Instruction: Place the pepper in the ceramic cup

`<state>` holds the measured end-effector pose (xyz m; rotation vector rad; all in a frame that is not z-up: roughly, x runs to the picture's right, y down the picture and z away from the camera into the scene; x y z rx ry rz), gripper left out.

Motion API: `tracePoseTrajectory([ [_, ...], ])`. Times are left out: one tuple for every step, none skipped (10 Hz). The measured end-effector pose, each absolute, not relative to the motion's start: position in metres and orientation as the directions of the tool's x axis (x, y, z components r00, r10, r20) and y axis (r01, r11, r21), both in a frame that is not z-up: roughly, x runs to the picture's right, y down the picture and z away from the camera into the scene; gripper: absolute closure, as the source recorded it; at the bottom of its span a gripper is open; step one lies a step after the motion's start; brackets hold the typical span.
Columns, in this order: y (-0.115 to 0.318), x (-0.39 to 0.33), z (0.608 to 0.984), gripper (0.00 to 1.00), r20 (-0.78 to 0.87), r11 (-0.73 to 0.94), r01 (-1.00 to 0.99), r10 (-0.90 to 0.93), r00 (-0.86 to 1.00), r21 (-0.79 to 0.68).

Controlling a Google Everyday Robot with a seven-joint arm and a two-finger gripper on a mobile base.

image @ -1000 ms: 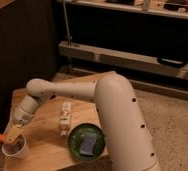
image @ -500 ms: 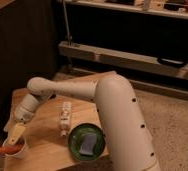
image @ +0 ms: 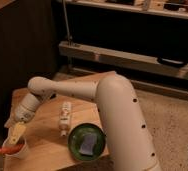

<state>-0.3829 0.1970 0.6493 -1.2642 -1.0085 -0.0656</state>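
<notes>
The orange-red pepper lies in the top of the small white ceramic cup at the table's front left corner. One end of it sticks out over the cup's left rim. My gripper hangs just above the cup and the pepper, pointing down at them from the upper right. I cannot make out whether it still touches the pepper. The white arm reaches across the table from the right.
A white bottle-like tube lies on the wooden table right of the gripper. A green round plate with a grey-blue piece on it sits at the front, beside my arm's large link. The table's front and left edges run close to the cup.
One second ago the pepper was held left of the cup, above its rim. It has since come down and right into the cup. The gripper has barely moved in the last half second.
</notes>
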Motion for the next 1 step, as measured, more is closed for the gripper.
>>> tracePoseTrajectory([
  [0.1970, -0.3829, 0.6492, 0.20, 0.656, 0.359, 0.550, 0.469, 0.591, -0.754],
])
